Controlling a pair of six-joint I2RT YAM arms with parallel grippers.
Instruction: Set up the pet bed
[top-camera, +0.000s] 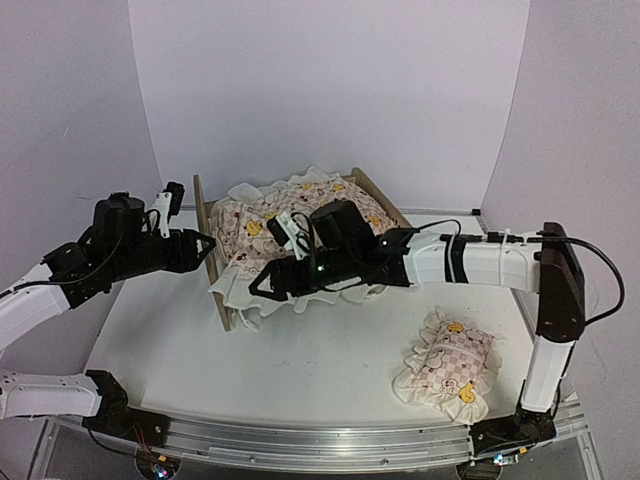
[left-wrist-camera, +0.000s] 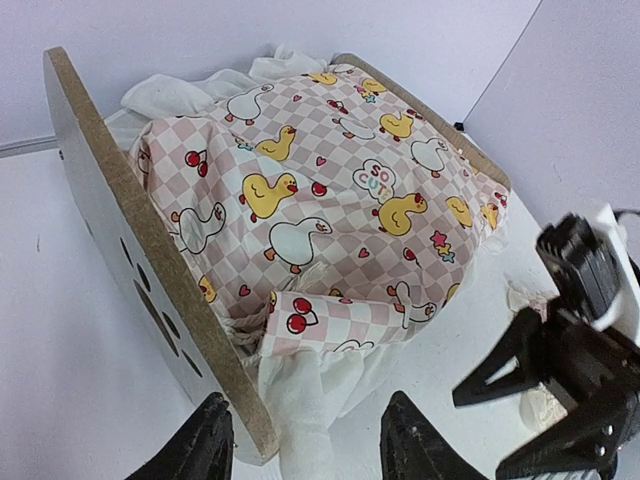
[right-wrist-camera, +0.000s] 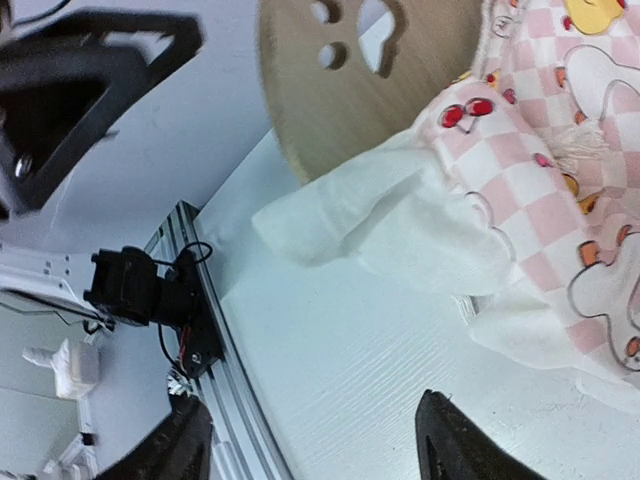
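Basically the quilt (left-wrist-camera: 330, 190) already covers the bed (left-wrist-camera: 110, 200), which I guess is why the left hand (left-wrist-camera: 315, 445) and right hand (right-wrist-camera: 315, 425) both sit open and empty beside it.

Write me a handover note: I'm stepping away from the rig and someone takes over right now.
Left hand open, empty, at the headboard end of the pet bed.
Right hand open, empty, well above the table beside the overhanging frill of the quilt.
Done: quilt is on the bed, but bunched and spilling over one side.
Pillow lies apart on the table.
Left, likely: tidy the quilt, put the pillow in.
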